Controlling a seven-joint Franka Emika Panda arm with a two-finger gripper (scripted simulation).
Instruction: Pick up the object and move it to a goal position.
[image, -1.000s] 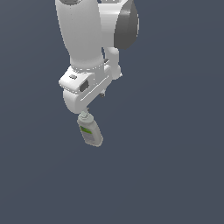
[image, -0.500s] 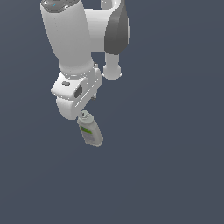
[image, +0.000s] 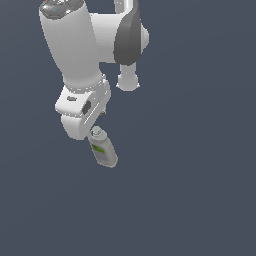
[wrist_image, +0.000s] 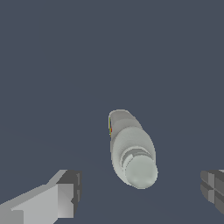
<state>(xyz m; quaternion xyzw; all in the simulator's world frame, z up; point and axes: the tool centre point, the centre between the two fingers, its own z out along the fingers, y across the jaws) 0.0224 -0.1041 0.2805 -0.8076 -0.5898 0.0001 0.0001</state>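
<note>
Under me is 1 flat, dark blue-grey floor (image: 200, 200), plain and even from edge to edge in both the exterior view and my wrist view. It shows no seams, marks or edges that I can make out. 1 thing stands on it: a small pale grey-beige bottle (image: 102, 149) with a round grey cap and a green label patch. It seems to stand upright; whether it fully touches the floor I cannot tell.
</note>
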